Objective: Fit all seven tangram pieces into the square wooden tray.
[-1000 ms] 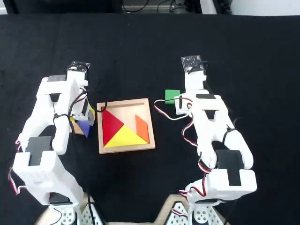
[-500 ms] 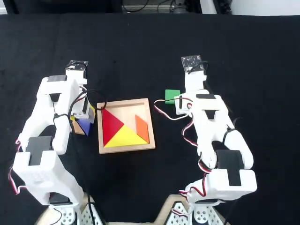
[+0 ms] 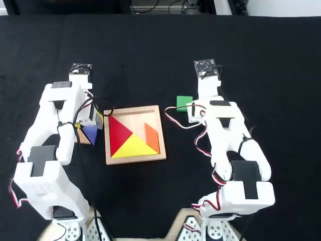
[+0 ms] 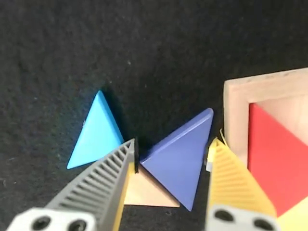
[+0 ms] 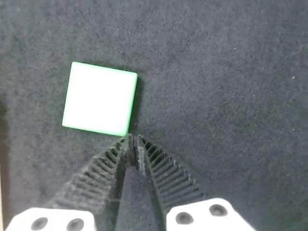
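My left tool (image 4: 173, 147) is spread wide over the dark blue triangle (image 4: 180, 161), one finger close at each side of it. I cannot tell whether they press on it. That triangle lies on the black tabletop (image 3: 150, 55) just outside the wooden tray (image 3: 131, 109), partly over a plain wooden piece (image 4: 144, 193), with a light blue triangle (image 4: 96, 132) next to them. Inside the tray I see three pieces: a red triangle (image 3: 119, 134), a yellow triangle (image 3: 134, 148) and an orange piece (image 3: 152, 137). My right tool (image 5: 131, 142) is closed on nothing, its tips just beside the green square (image 5: 100, 98). The square lies flat on the right arm's side of the tray, apart from it.
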